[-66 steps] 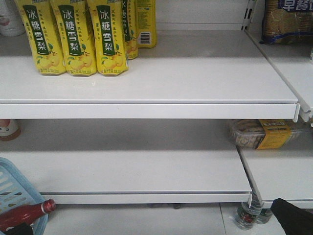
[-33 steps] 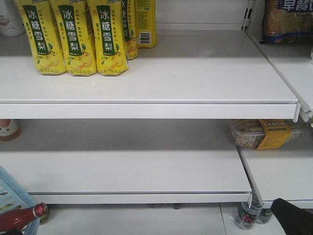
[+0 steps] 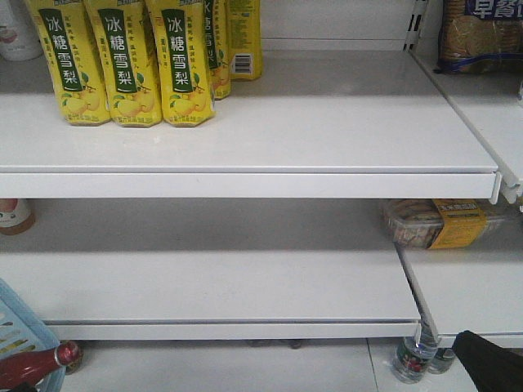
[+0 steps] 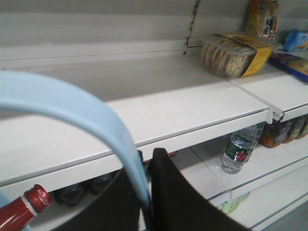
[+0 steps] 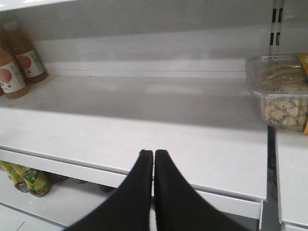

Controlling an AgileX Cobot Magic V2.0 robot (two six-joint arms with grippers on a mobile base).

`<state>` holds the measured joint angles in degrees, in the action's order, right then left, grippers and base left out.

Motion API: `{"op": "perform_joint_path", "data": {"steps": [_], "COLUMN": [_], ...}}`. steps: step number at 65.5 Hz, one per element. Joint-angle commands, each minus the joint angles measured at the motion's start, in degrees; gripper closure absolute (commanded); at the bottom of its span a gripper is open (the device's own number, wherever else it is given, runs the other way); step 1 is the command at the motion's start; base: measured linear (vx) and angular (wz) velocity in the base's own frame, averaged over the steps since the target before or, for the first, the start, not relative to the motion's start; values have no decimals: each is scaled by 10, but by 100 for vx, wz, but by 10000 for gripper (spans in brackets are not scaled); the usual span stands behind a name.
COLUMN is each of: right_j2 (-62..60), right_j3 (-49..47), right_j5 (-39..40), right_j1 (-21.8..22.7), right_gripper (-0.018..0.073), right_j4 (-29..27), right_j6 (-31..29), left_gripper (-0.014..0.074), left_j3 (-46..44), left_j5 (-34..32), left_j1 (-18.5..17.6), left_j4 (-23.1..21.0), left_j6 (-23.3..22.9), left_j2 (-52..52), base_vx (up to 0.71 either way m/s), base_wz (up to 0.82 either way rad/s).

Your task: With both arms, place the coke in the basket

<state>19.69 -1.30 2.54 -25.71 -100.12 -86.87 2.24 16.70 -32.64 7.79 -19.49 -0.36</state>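
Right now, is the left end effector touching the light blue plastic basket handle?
Touching: left wrist view shows the left end effector shut on the light blue plastic basket handle.

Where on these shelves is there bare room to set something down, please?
The upper shelf is bare right of the yellow drink bottles, which crowd its left end. The middle shelf lies open between the bottle at its left edge and the biscuit tray on the adjoining board. The lower left corner is crowded by the basket.
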Motion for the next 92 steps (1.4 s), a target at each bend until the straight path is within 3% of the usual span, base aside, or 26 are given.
{"op": "perform_joint_path", "data": {"steps": [1, 29, 65, 74, 92], "right_j2": [3, 3, 3, 3, 3], "right_j3": [-16, -16, -16, -16, -16], "right_j5": [-10, -10, -10, -10, -10], "right_j1": [-1, -1, -1, -1, -1], "right_gripper": [564, 564, 564, 564, 564], "right_j4": [-24, -24, -24, -24, -24], "right_j6": [-1, -1, -1, -1, -1], "left_gripper": [603, 603, 603, 603, 603], "left_j3": [5, 5, 5, 5, 5], "left_j5": [-72, -124, -147, -156, -212], "left_j1": [6, 123, 294, 318, 324], "left_j4": [36, 71, 69, 69, 71], "left_j6": [32, 32, 31, 31, 33], "left_j2": [-13, -13, -13, -13, -13], "base_vx": [0, 0, 0, 0, 0], "base_wz": [0, 0, 0, 0, 0]}}
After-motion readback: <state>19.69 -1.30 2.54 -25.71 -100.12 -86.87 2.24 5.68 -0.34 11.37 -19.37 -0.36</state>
